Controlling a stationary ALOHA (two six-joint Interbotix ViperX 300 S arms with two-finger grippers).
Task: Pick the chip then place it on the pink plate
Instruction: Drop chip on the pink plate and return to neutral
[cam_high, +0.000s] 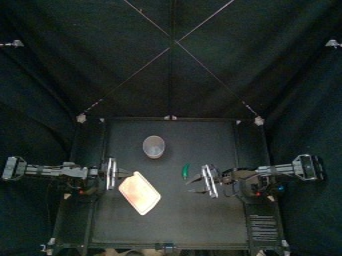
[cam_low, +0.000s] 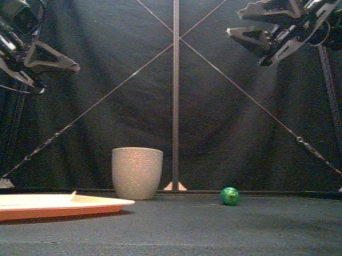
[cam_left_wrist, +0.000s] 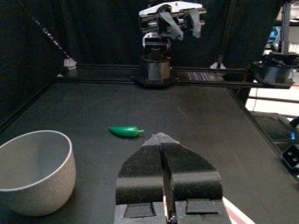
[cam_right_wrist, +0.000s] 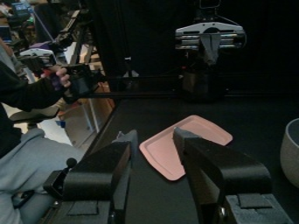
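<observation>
Left fingers (cam_left_wrist: 140, 175) pressed together, right fingers (cam_right_wrist: 228, 175) spread; green chip (cam_high: 187, 170) lies between them, nearer the right.

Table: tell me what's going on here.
Nothing is being handled yet. Both arms hang above the table, the left pincer shut and empty, the right pincer open and empty. The small green toy lies on the table beside the pink tray, apart from it. The tray is bare. The grey speckled cup stands further back.

Small green toy (cam_high: 187, 171), lying on the table just beside the right gripper (cam_high: 207, 181), flat pink tray (cam_high: 139, 192), set askew, between that and the left gripper (cam_high: 98, 181)
</observation>
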